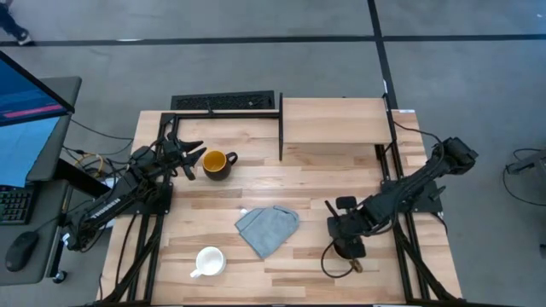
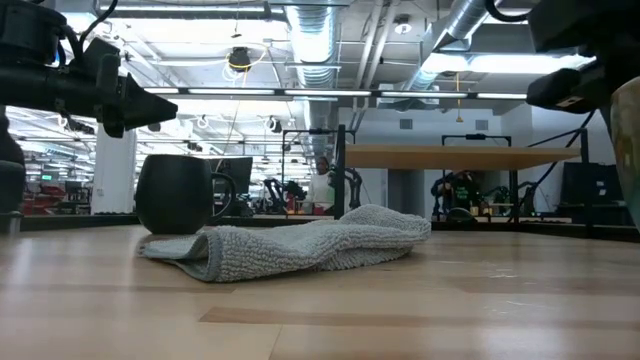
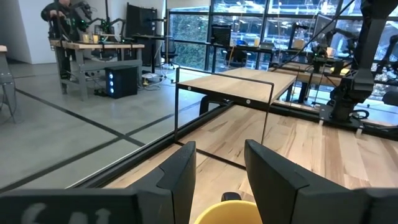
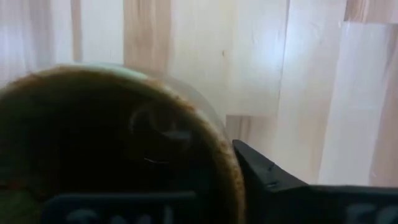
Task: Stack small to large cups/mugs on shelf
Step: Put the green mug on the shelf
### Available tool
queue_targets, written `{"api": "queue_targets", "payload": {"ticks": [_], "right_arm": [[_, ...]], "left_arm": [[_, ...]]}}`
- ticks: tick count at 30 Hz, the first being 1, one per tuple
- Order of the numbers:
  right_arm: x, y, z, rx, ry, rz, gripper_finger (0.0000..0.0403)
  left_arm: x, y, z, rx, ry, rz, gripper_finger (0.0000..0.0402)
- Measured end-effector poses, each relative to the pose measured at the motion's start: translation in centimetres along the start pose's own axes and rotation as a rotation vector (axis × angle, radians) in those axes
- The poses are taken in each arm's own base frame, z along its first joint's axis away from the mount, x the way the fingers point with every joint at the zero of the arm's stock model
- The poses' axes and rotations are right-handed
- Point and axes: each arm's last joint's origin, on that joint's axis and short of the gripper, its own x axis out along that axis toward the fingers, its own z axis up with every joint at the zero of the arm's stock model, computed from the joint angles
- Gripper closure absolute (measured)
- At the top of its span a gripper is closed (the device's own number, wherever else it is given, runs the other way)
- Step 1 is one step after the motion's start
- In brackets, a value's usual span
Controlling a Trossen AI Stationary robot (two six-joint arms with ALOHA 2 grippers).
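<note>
The dark mug with a yellow-orange inside (image 1: 218,162) stands on the tabletop at the far left. My left gripper (image 1: 191,161) is open right beside it, on its left; in the left wrist view the mug's yellow inside (image 3: 227,211) shows low between the fingers. My right gripper (image 1: 347,245) is at the near right, shut on the olive-tan mug (image 4: 124,143), which it hides in the high view. The white mug (image 1: 209,260) stands at the near left. The shelf (image 1: 333,119) stands at the far edge. My right gripper comes from above at the olive-tan mug's rim (image 4: 231,163). One finger (image 4: 267,180) lies against the outside of the wall; the other is hidden behind the mug's dark inside. In the low view the mug (image 2: 630,150) shows upright, its bottom seemingly above the tabletop.
A grey-blue cloth (image 1: 267,228) lies crumpled in the middle of the tabletop, between the two arms. A black rack (image 1: 223,102) stands at the far left beside the shelf. The shelf's top is bare.
</note>
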Motion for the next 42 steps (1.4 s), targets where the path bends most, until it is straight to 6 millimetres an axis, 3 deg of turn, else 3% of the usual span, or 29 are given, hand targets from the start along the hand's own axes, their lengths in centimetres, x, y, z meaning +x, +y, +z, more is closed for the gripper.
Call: {"api": "queue_targets", "payload": {"ticks": [26, 34, 42], "right_arm": [[0.0, -1.5, 0.6, 0.074, 0.024, 0.021, 0.0360], [-2.4, -2.5, 1.7, 0.112, 0.053, 0.000, 0.0360], [-6.9, -4.5, 3.9, 0.142, 0.026, -0.010, 0.0360]], "left_arm": [[0.0, 0.0, 0.0, 0.000, 0.000, 0.002, 0.0274], [0.0, 0.0, 0.0, 0.000, 0.000, 0.002, 0.0274], [0.0, 0.0, 0.0, 0.000, 0.000, 0.002, 0.0274]]}}
